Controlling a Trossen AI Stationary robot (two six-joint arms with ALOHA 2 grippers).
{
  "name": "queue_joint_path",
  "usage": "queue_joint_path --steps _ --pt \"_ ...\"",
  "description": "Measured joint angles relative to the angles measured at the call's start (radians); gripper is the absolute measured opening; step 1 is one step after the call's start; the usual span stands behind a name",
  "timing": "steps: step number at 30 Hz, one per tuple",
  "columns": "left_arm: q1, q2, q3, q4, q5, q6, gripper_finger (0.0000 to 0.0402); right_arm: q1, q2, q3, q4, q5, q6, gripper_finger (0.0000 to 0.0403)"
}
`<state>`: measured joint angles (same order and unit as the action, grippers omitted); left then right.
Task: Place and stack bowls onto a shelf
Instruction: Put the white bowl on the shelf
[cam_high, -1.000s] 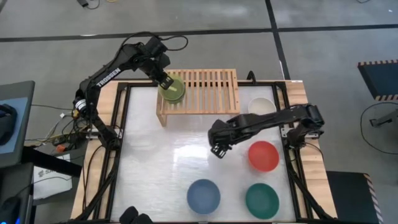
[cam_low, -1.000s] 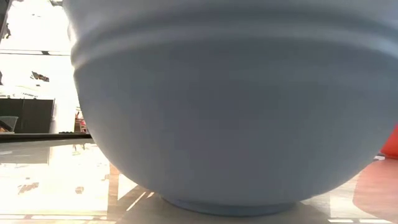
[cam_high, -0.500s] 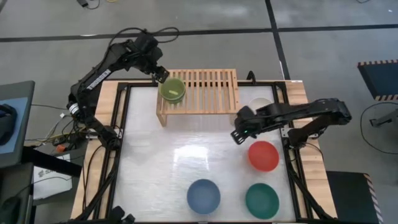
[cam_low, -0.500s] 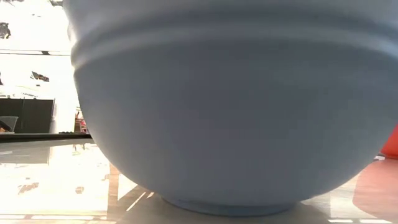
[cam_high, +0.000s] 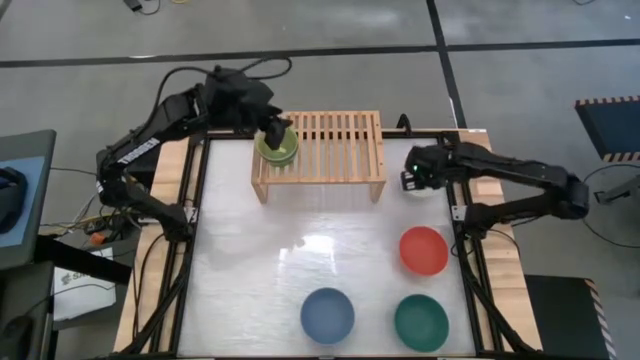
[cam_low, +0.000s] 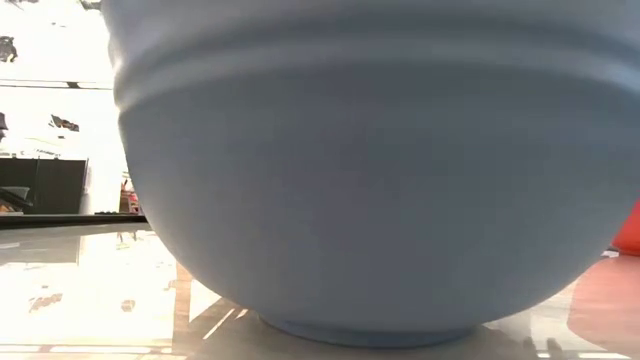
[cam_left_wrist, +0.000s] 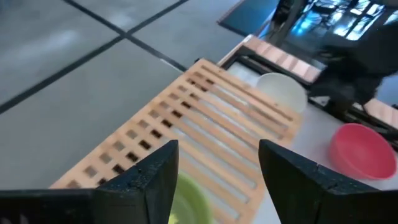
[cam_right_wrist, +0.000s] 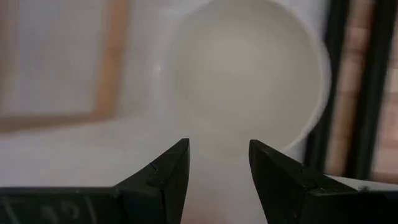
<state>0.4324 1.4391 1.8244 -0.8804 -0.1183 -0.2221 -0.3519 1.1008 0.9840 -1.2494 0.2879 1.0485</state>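
Light-wood slats of the low shelf (cam_high: 325, 145) carry the small lime green plastic bowl (cam_high: 277, 146) at our left end, our open left gripper (cam_high: 274, 129) above it, while our open right gripper (cam_high: 413, 178) hovers over the cream white round bowl (cam_right_wrist: 249, 68) beside the shelf.

Even overhead light leaves a soft glare patch on the white surface (cam_high: 300, 245). The low view is blown out behind the slate blue bowl (cam_low: 370, 170), and the right wrist view is blurred, its cream white bowl (cam_right_wrist: 249, 74) washed out.

Five bowls in all: one lime (cam_high: 279, 145) on the shelf, one cream (cam_left_wrist: 283, 90), one red (cam_high: 423, 250), one blue (cam_high: 327, 315), one dark green (cam_high: 421, 322). One wooden shelf (cam_high: 340, 140). Two arms, two grippers: left (cam_high: 272, 131), right (cam_high: 410, 180).
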Motion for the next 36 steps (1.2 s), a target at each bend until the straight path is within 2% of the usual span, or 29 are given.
queue_joint_path --steps 8,16,26,30,36 --pt "-0.117 0.002 0.0 0.016 -0.1 -0.065 0.0205 -0.302 0.0 -0.08 0.014 -0.007 -0.145 0.0191" --pt "-0.148 0.003 0.0 0.024 -0.106 -0.032 0.0205 -0.477 0.006 -0.081 0.054 -0.048 -0.191 0.0191" --pt "-0.148 0.003 -0.001 0.035 -0.102 0.041 0.0222 -0.522 0.097 -0.092 0.02 -0.079 -0.165 0.0193" --pt "-0.148 0.003 -0.001 0.03 -0.08 0.079 0.0241 -0.537 0.096 -0.172 0.039 -0.116 -0.106 0.0194" --pt "-0.148 0.003 -0.003 0.035 -0.077 0.144 0.0254 -0.56 0.096 -0.286 0.178 -0.157 -0.096 0.0193"
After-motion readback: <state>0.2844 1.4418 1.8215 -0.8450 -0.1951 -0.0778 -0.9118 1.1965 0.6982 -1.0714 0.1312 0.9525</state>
